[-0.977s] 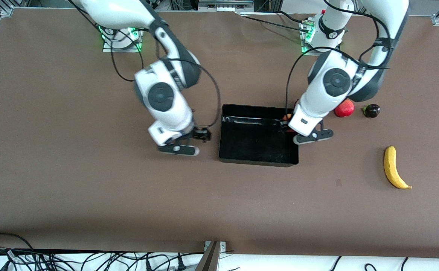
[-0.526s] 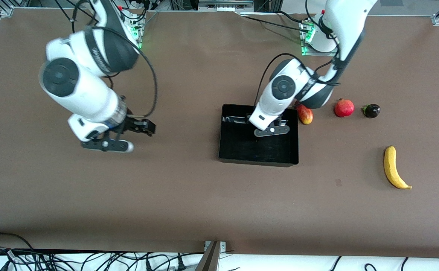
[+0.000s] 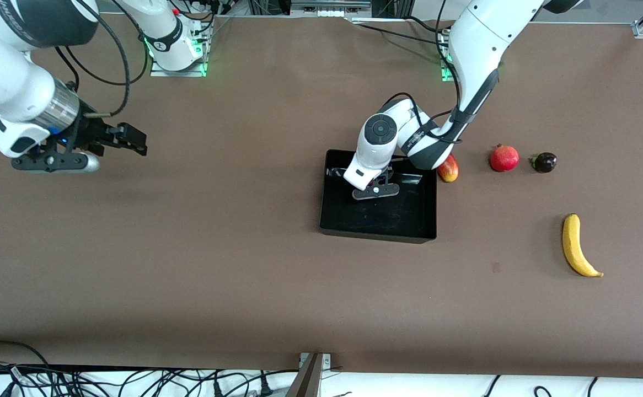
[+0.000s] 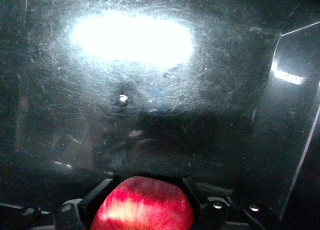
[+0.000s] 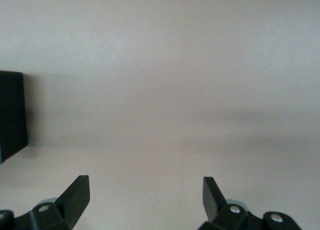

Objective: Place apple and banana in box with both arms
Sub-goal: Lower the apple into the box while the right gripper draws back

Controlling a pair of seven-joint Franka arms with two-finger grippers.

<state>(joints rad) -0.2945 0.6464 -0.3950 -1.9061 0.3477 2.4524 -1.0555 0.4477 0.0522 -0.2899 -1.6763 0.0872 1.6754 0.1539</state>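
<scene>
You see the left gripper (image 3: 375, 191) down inside the box (image 3: 378, 232). The right gripper (image 3: 134, 140) hangs over bare table toward the right arm's end. A mango (image 3: 449, 169), pomegranate (image 3: 504, 158) and dark fruit (image 3: 544, 162) sit beside the box; the banana (image 3: 575, 246) lies nearer the camera.

Box (image 3: 378, 234) mid-counter (image 3: 244, 275). Just beside it, toward the left arm's end: mango (image 3: 449, 169), then pomegranate (image 3: 504, 158), then mangosteen (image 3: 544, 162), in a row. Banana (image 3: 577, 246) nearer the front camera, well apart from that row.
</scene>
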